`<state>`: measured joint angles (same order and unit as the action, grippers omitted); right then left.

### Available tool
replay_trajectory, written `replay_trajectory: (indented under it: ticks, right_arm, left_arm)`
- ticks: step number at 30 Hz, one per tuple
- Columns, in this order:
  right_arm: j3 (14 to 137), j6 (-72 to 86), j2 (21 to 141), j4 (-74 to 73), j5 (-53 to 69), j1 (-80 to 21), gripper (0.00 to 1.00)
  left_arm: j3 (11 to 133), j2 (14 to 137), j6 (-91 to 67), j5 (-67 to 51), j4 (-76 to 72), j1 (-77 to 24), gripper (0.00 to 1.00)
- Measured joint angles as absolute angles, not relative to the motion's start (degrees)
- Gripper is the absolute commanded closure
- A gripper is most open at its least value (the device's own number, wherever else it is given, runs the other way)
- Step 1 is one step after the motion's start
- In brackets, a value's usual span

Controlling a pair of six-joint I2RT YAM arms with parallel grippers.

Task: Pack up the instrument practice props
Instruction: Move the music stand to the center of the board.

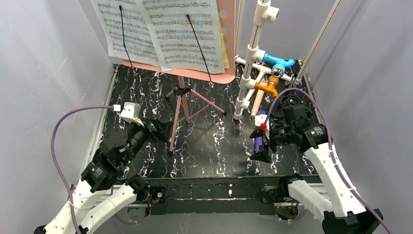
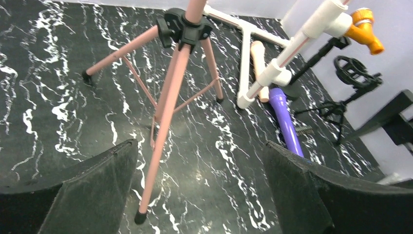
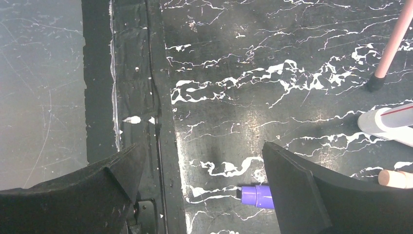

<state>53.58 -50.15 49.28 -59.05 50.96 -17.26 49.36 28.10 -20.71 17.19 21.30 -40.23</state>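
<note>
Left pincer (image 2: 199, 146) gapes wide and empty, a stand leg (image 2: 160, 131) between its fingers, touching neither. Right pincer (image 3: 203, 146) is equally wide and empty, purple microphone (image 3: 255, 196) just beside one finger.

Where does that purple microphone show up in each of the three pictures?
Top external: purple microphone lies right of centre, on the table.
Left wrist: microphone right of centre, by the white pipe frame.
Right wrist: only its end, bottom middle.
Shared landmark: pink stand leg.
</note>
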Motion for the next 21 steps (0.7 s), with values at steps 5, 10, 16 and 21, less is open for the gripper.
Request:
replay_trajectory:
  ticks: [5,10,16,21]
  right_arm:
    - [55.46,-51.22,49.39,-60.75,50.26,-17.26,0.02]
    - [56.36,-51.66,49.34,-62.15,49.39,-17.26,0.02]
    - [56.60,-52.05,48.73,-63.31,49.01,-16.47,0.02]
    - [57.36,-52.01,48.58,-63.37,49.23,-16.08,0.02]
  left_arm:
    - [53.52,26.87,-23.51,12.84,26.96,-40.23,0.02]
    - [59.77,26.55,-26.94,7.84,31.44,-40.23,0.02]
    - [64.84,26.68,-30.52,3.55,34.46,-40.23,0.02]
    - [70.35,27.77,-32.75,0.40,34.98,-40.21,0.02]
